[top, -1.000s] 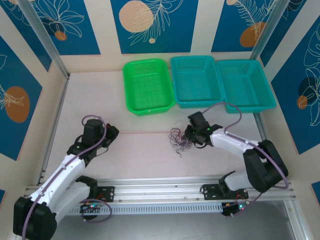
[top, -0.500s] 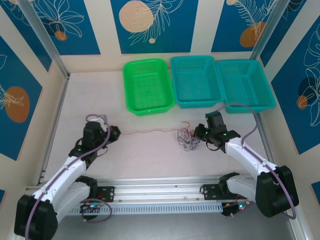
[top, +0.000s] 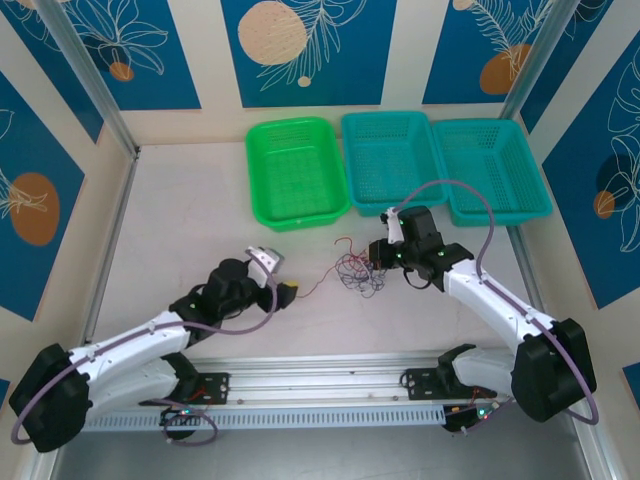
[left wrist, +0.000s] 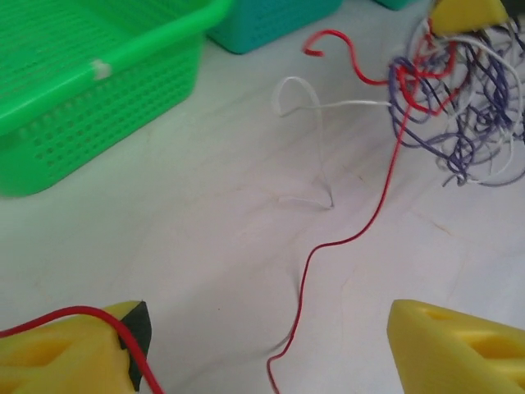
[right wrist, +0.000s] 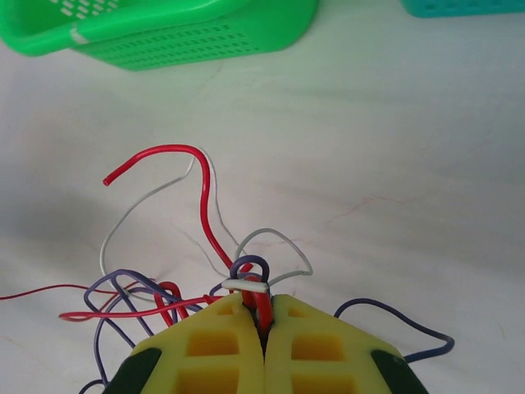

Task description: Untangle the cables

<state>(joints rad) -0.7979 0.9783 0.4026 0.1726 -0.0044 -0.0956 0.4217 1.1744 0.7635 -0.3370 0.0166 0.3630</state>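
Near the green basket (top: 296, 175), the right hand (right wrist: 264, 324) clamps the cables (right wrist: 246, 283) while the left hand (left wrist: 262, 328), wide open, likely must close on the red wire (left wrist: 361, 234).

Red, white and purple cables (top: 359, 275) lie tangled, one red strand trailing.

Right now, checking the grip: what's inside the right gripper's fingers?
A red cable enters the shut right gripper; a whitish cable crosses its tips. The yellow fingers hide how deep the red goes.
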